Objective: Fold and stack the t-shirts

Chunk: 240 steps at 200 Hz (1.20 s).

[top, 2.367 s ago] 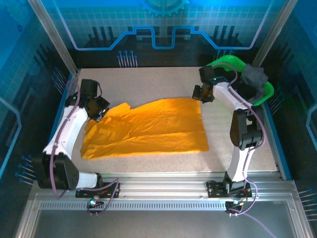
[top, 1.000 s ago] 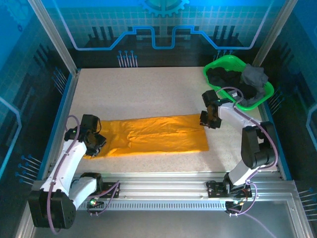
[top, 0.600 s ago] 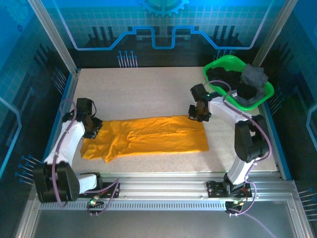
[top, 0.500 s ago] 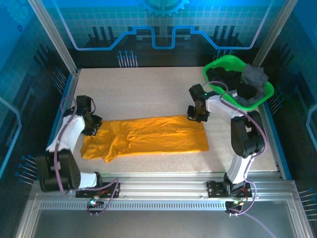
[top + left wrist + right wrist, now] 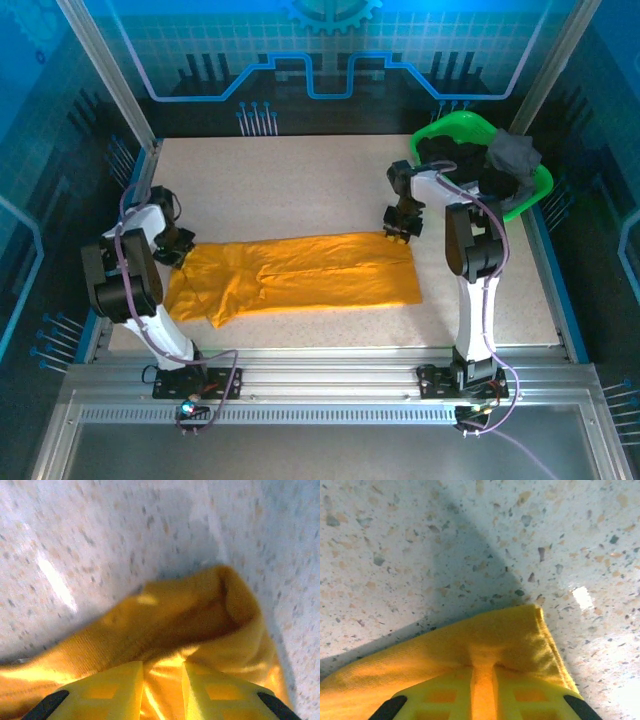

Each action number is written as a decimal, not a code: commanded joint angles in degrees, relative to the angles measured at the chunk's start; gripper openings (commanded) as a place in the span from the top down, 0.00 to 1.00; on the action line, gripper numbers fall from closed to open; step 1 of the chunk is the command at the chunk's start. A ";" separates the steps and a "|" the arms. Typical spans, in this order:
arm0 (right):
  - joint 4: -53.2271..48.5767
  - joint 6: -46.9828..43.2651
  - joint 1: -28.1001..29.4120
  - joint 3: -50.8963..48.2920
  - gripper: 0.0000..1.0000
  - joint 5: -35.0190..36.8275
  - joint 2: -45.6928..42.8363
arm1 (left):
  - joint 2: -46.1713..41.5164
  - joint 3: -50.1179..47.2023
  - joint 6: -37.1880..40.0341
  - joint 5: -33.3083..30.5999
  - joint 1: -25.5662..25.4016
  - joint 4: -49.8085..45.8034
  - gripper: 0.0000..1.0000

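An orange-yellow t-shirt lies folded into a long band across the table's middle. My left gripper sits at the band's far left end. In the left wrist view my left gripper is partly open at a bunched fold of the orange cloth. My right gripper is at the far right corner. In the right wrist view my right gripper is slightly open over that flat corner. Black and dark grey t-shirts lie in the basket.
The bright green basket stands at the far right corner, just behind the right arm. Speckled tabletop stretches bare behind the shirt. A blue rail edges the table on the right, an aluminium frame at the front.
Both grippers moved slightly toward the near side to the shirt's far edge and opened slightly at its two end corners. The shirt's left end has bunched slightly.
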 commanded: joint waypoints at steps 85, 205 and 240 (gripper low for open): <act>-7.39 0.46 -5.01 17.35 0.82 -1.71 13.32 | 11.64 12.65 0.50 10.37 -3.17 0.37 0.74; -4.95 -8.13 -5.27 27.54 0.76 -1.61 12.07 | 10.79 20.18 3.53 4.88 0.84 -3.80 0.84; -0.56 -12.00 -2.32 21.09 0.65 -0.08 2.08 | -1.94 12.77 3.24 2.67 -0.81 -1.49 0.64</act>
